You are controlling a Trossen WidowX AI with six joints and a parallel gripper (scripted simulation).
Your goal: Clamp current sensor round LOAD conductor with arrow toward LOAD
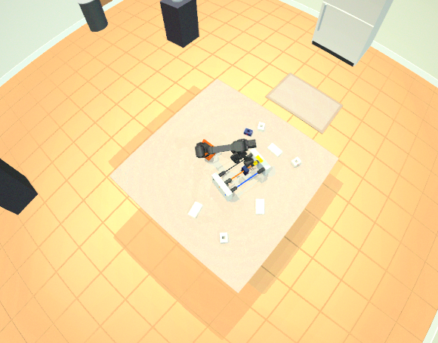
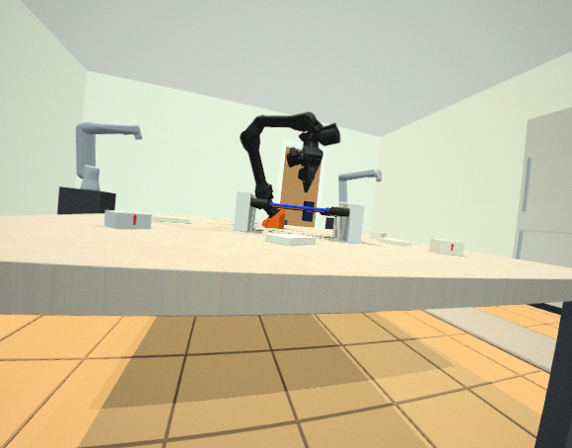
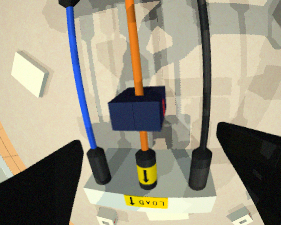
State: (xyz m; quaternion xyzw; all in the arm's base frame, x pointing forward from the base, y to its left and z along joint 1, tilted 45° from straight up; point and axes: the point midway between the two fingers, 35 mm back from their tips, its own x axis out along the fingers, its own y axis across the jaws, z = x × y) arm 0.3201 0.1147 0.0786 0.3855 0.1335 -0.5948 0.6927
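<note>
one open gripper (image 2: 308, 189) (image 3: 151, 139) above three conductors; one navy sensor (image 1: 245, 170) (image 2: 308, 211) (image 3: 137, 111) around the orange one

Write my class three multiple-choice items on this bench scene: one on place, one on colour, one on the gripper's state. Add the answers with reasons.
1. Which conductor passes through the dark blue sensor?
A) the left one in the wrist view
B) the middle one
C) the right one

2. What colour is the LOAD label?
A) yellow
B) green
C) pink

3. How is the gripper?
A) shut on the sensor
B) shut, holding nothing
C) open

Answers:
1 B: the orange conductor enters and leaves the sensor.
2 A: its lettering sits on yellow.
3 C: its fingers stand wide apart, touching nothing.
</note>
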